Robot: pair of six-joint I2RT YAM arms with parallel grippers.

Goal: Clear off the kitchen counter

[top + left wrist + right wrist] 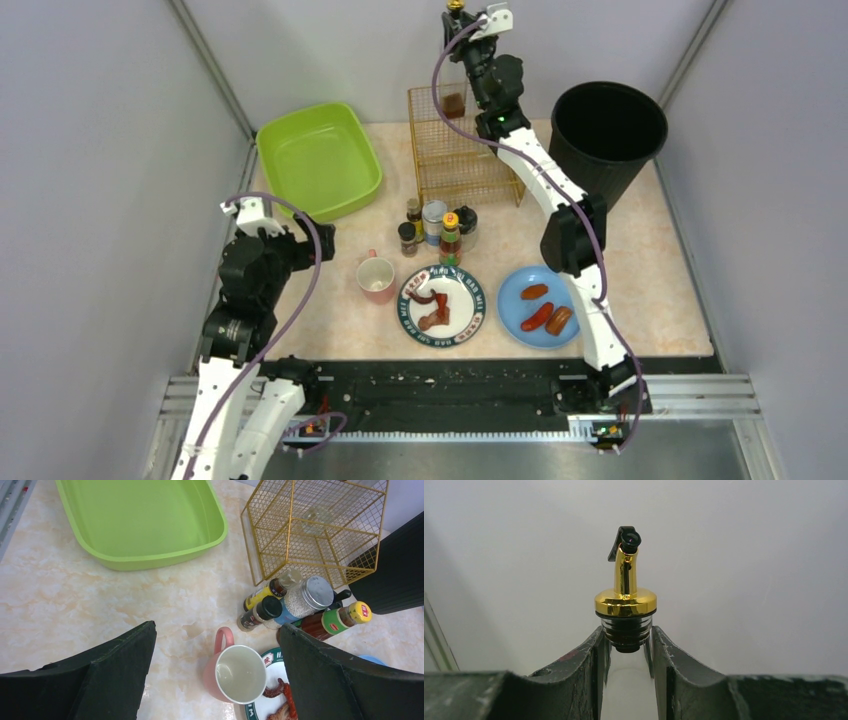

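Right gripper clamps bottle neck by rack, bin close beside; left gripper hangs wide open near mug on counter. Jars crowd rack front. Right wrist and top views show the clamp.

Bare tabletop lies open between the green basin and the pink mug, and again right of the blue plate. The middle is crowded. Spice bottles bunch just before the gold wire rack, and the mug, the patterned plate and the blue plate line the front. The right arm slants across the gap between the rack and the black bin.
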